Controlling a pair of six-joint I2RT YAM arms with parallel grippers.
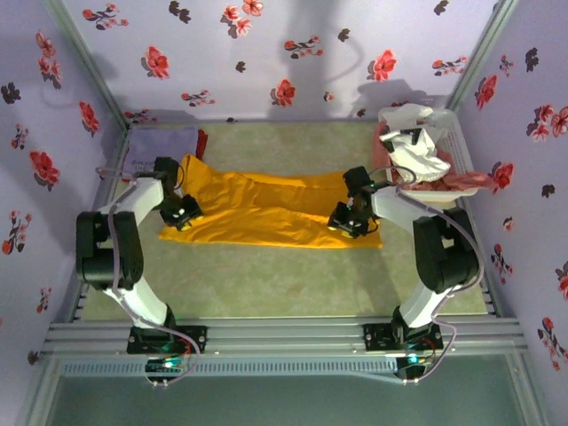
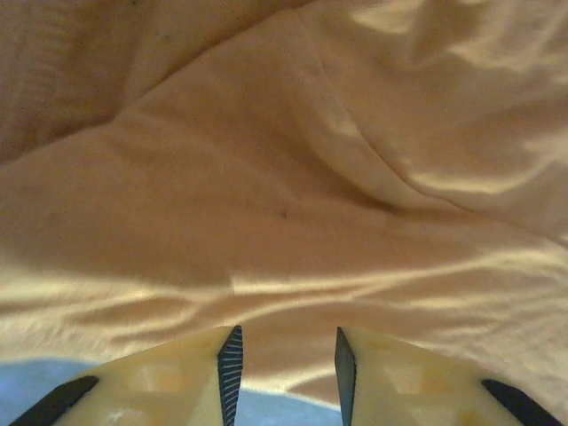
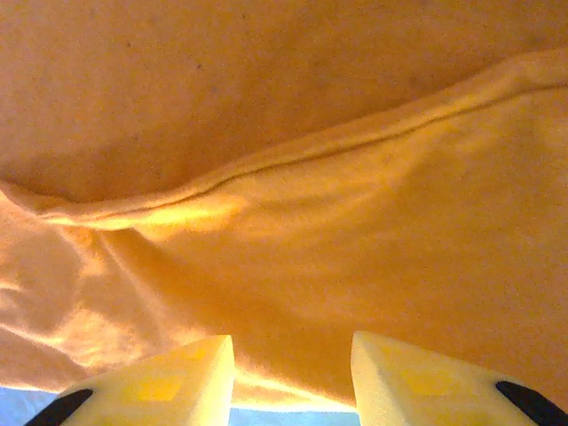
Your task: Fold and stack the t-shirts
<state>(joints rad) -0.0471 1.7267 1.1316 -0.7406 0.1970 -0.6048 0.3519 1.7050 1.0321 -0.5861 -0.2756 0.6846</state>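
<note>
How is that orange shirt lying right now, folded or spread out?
Partly folded: the mustard-orange t-shirt lies as a long wrinkled band on the table, one layer's edge overlapping another in the right wrist view.

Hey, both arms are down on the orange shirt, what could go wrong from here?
1. The left tool and right tool have jaws apart over the orange shirt; either might pinch one layer only, skewing the fold.
2. Folding back could bump the lavender shirt lying just beyond the left tool.
</note>
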